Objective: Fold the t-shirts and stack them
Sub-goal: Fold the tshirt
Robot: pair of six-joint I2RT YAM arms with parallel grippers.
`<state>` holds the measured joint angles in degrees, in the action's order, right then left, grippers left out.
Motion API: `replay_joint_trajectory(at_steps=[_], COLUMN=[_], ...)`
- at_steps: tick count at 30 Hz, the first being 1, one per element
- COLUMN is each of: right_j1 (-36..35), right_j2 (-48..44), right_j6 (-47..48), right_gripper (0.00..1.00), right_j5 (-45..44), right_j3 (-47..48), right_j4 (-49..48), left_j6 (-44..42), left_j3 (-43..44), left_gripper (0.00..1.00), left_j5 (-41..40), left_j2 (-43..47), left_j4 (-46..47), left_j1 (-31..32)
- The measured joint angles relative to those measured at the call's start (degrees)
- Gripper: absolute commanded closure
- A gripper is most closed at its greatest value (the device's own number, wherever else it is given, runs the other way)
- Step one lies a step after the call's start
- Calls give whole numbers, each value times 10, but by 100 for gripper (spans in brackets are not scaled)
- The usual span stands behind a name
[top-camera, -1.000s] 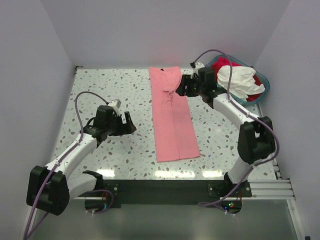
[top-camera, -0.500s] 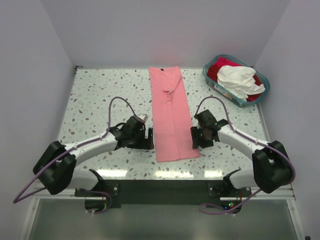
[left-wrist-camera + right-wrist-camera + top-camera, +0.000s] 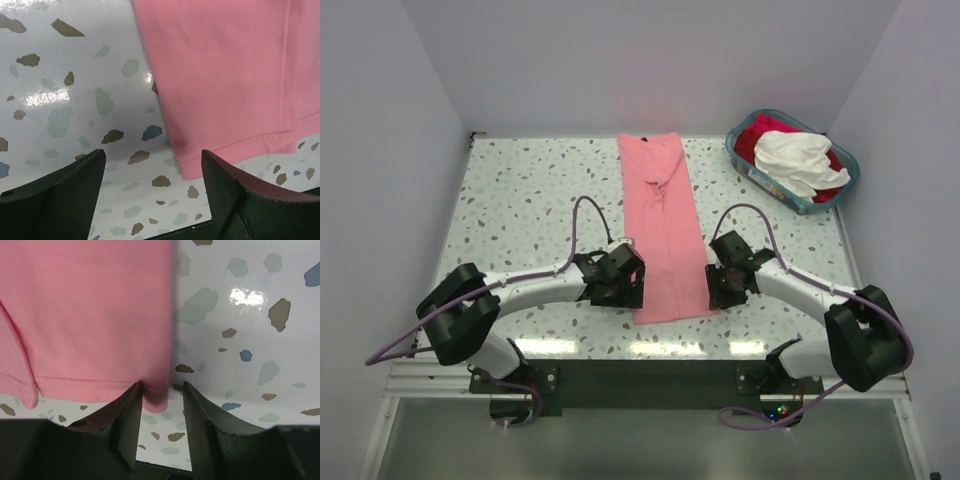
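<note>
A salmon-pink t-shirt (image 3: 665, 230) lies folded into a long narrow strip down the middle of the speckled table, its dark neck tag at the far end. My left gripper (image 3: 625, 290) (image 3: 152, 152) is low over the strip's near-left corner (image 3: 192, 167) and stands wide open. The hem corner lies on the table just inside the right finger. My right gripper (image 3: 717, 290) (image 3: 161, 385) is at the near-right corner. Its jaws are narrowed but still open, with the hem corner (image 3: 157, 400) between them and the left finger touching the cloth. A white t-shirt (image 3: 795, 160) and a red t-shirt (image 3: 755, 135) are heaped in the basket.
The teal basket (image 3: 733, 152) stands at the far right corner of the table. White walls close in the table at the left, back and right. The black mounting rail with both arm bases runs along the near edge.
The right arm came back from the shirt's far end to its near-right corner, and its jaws narrowed around the hem. The left gripper slid right to the near-left corner.
</note>
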<state>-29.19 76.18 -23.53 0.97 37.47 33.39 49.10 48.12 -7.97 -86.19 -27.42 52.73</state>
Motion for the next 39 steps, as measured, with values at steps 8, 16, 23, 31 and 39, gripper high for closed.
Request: replay_joint_trajectory(at_steps=[8,16,23,31,39], right_j1=[-1,-1,-3,-8,-11], right_j2=[10,10,12,12,13], right_j6=[5,11,17,21,22], right_gripper=[100,100,100,100,100], right_j5=[24,51,60,63,65], right_j3=[0,-2,-2,-2,-2], right_j4=[-6,-13,-16,-18,-19], left_j6=[35,75,100,123,134], left_j3=[35,70,88,90,90], left_gripper=[23,37,51,49,54], left_j5=[-17,-34,-45,-63,-73], left_j2=[-48,-82,-104,-103,-101], left_j4=[-27,-62,-93,-112,-110], left_j1=[35,69,85,85,85])
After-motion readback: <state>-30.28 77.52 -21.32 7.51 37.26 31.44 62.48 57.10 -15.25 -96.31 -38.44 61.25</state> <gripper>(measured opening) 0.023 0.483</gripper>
